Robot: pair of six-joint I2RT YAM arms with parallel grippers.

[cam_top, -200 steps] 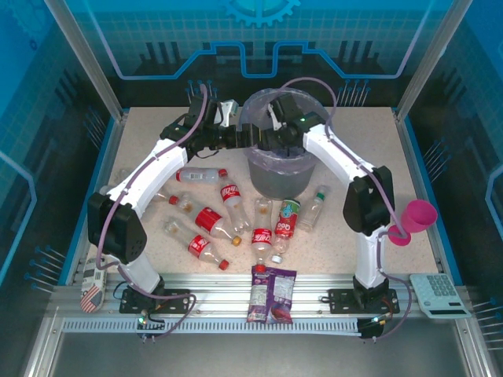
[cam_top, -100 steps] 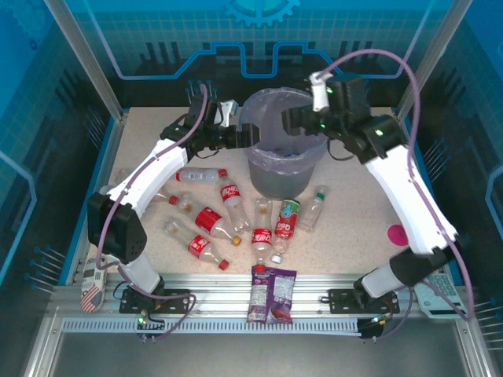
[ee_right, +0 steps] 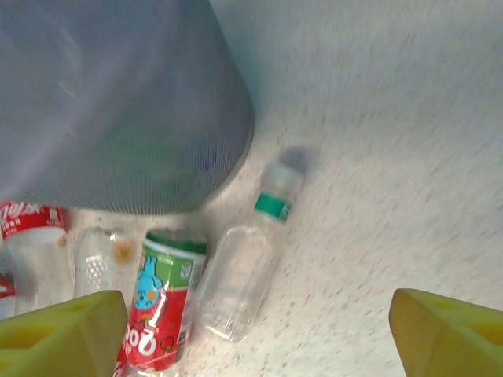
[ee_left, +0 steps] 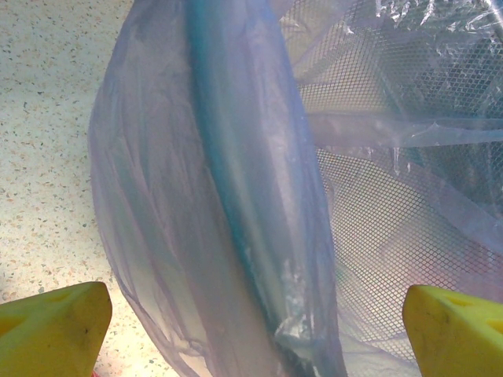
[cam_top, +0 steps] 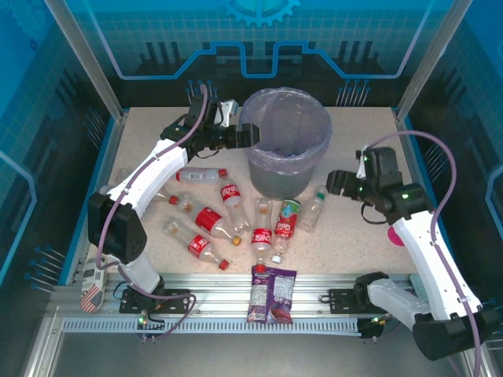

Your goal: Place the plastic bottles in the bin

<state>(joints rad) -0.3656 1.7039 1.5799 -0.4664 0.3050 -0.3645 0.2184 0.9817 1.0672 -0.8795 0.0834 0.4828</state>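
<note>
Several plastic bottles on speckled table | blue-walled enclosure | both jaws released, left astride bin rim

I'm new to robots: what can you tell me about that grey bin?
The bin is a round grey mesh bucket, standing upright at the table's far middle and narrowing downward. A translucent lilac bag lines it and folds over the rim. The left end effector has its open jaws astride the left rim. Bottles lie by its base.
</note>
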